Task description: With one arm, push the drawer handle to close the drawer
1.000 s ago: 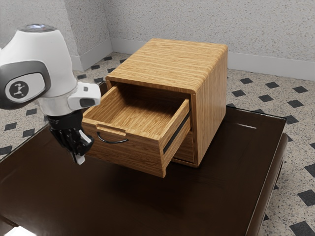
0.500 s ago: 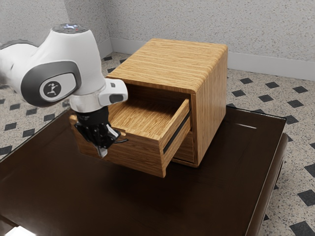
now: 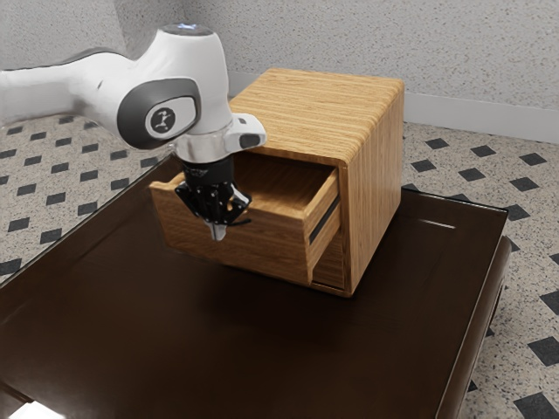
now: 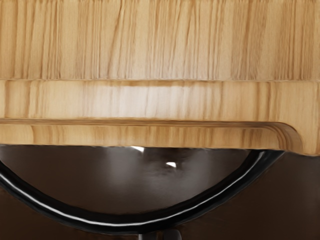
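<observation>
Across the tabletop [image 3: 367,358], I see the wooden cabinet [image 3: 301,109] standing by the far edge. Its upper drawer [image 3: 275,244] juts out, partly open. My gripper [image 3: 218,233] is closed on itself, pointing down before the drawer's front, right by the curved black handle [image 4: 110,223]; contact I can't confirm.
</observation>
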